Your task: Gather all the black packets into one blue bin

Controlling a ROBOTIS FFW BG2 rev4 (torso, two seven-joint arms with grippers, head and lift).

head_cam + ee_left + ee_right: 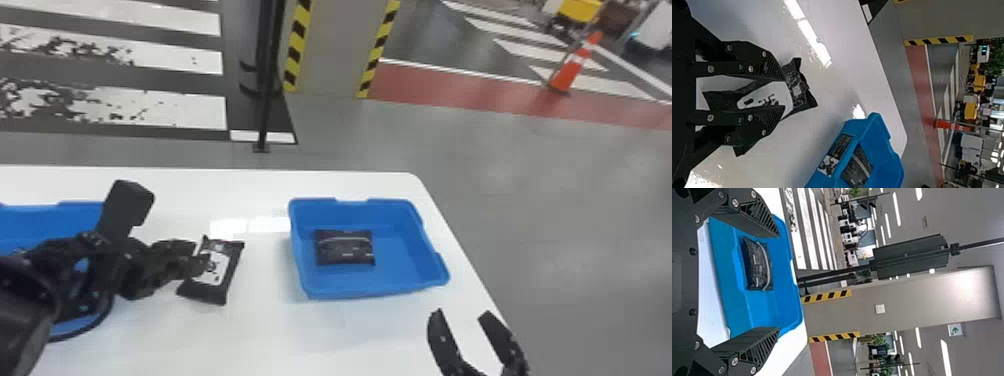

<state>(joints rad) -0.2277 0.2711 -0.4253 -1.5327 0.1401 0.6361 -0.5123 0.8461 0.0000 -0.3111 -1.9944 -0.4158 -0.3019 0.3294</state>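
In the head view, my left gripper point(197, 265) is at the left side of a black packet point(232, 272) with a white label, which sits left of the right-hand blue bin point(370, 289). The left wrist view has my left gripper point(783, 94) only slightly open, its fingers over the black packet point(807, 100), whose corners extend past them. Another black packet point(345, 247) lies inside the right-hand bin. My right gripper point(470, 325) stands open with nothing between its fingers, near that bin's front right corner. In the right wrist view, my right gripper point(777, 282) faces the bin point(785, 309) and its packet point(758, 264).
A second blue bin point(55, 220) stands at the left, partly hidden behind my left arm. The white table point(280, 340) has its right edge just beyond the right-hand bin. A black post and a striped column rise from the floor behind the table.
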